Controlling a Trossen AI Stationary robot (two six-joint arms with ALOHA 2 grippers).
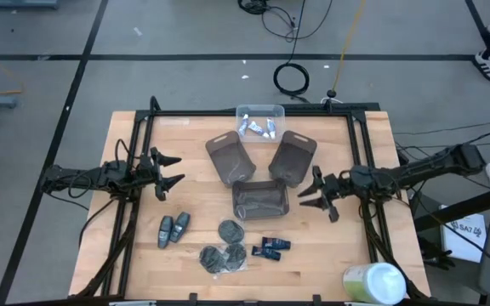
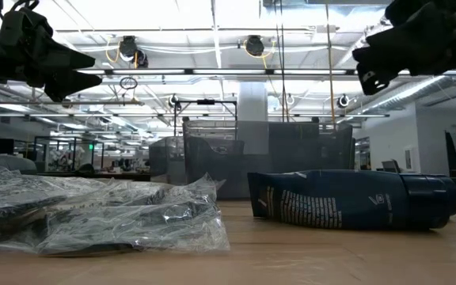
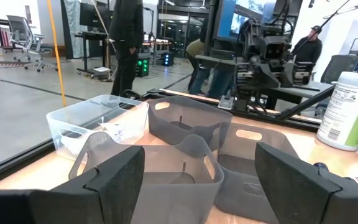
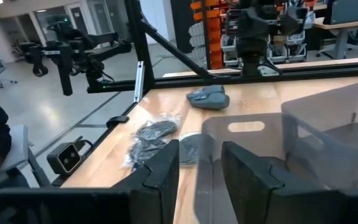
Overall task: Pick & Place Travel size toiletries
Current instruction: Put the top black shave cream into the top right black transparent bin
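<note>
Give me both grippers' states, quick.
Left gripper: open, empty, above the table's left side.
Right gripper: open, holding nothing, beside the grey trays.

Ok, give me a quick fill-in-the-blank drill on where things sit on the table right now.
1. The white tubes lie inside the ___ tray.
2. The number of smoky-grey trays on the table is ___.
3. The two oval sticks lie nearest the ___ gripper.
4. The left gripper's fingers stand ___.

Missing: clear; three; left; open

Open-plan robotics lab, monitor-topped desks (image 3: 107, 34)
</note>
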